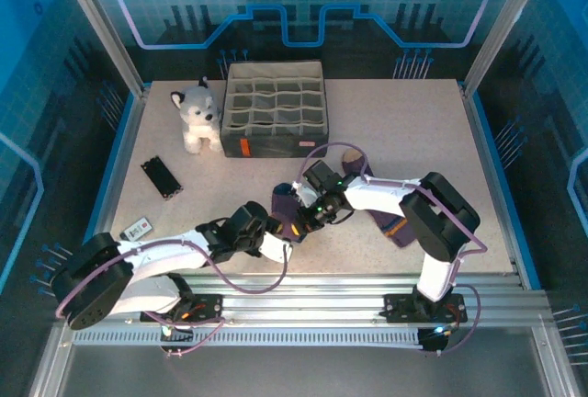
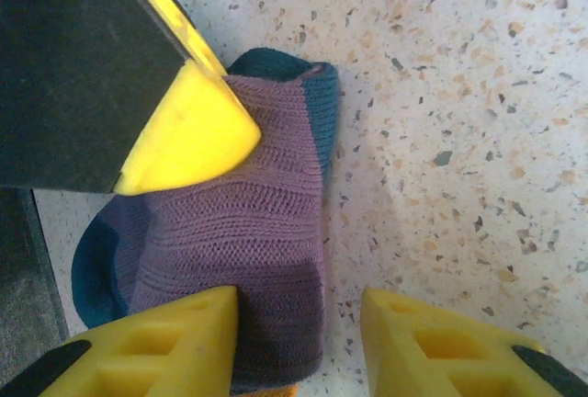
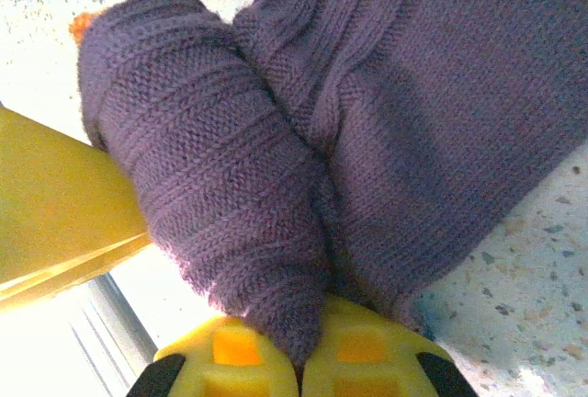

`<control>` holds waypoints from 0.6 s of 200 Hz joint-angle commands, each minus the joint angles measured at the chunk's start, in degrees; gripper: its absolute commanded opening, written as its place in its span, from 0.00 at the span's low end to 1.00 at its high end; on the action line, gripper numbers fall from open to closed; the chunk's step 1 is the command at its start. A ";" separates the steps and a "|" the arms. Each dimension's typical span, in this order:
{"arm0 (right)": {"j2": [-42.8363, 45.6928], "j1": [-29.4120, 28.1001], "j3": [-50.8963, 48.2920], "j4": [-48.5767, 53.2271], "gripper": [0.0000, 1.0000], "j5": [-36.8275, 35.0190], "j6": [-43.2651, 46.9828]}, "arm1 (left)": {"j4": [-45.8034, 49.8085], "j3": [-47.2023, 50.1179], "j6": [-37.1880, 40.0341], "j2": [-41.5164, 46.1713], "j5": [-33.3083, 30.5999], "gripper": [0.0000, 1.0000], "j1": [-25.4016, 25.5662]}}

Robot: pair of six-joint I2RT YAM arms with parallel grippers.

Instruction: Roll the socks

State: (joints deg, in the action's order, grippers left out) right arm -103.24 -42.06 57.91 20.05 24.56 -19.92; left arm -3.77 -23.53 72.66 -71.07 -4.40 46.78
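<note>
A purple sock with a navy toe and heel (image 2: 248, 222) lies folded on the speckled table, an orange sliver of cuff at its near end. My left gripper (image 2: 299, 323) stands open over its edge, the left finger on the knit and the right finger over bare table. My right gripper (image 3: 312, 351) is shut on a fold of this purple sock (image 3: 220, 186), and one of its yellow fingers (image 2: 188, 130) presses on the sock. From above, both grippers, left (image 1: 276, 237) and right (image 1: 308, 218), meet at that sock (image 1: 283, 202). The tan-toed sock (image 1: 354, 153) lies under the right arm.
A grey divided organizer box (image 1: 276, 107) stands at the back, with a plush husky (image 1: 196, 117) to its left. A black remote (image 1: 161, 176) and a small white device (image 1: 138, 229) lie at the left. Blue walls enclose the table.
</note>
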 commanded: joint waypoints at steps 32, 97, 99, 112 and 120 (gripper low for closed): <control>-3.46 0.93 0.31 7.36 0.00 -1.67 0.51 | -3.86 -2.41 2.36 -7.08 -3.39 0.44 0.76; -3.77 0.87 1.41 8.94 0.00 -0.06 1.16 | -4.00 -4.49 -0.01 -13.50 -4.38 0.31 0.81; -3.69 0.87 1.39 8.93 0.00 -0.02 1.17 | -3.69 -4.70 -0.10 -13.62 -4.34 0.28 0.78; -3.14 0.96 1.23 8.79 0.00 0.44 1.00 | -1.36 -5.53 -0.48 -14.08 -3.53 0.14 0.68; -2.77 1.10 1.20 8.82 0.00 0.84 0.85 | -0.05 -5.94 -0.66 -14.18 -2.84 0.06 0.66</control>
State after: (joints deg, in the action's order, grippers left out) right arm -104.60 -41.23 59.77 23.31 25.58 -19.49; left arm -9.52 -28.40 73.47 -82.59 -9.34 47.40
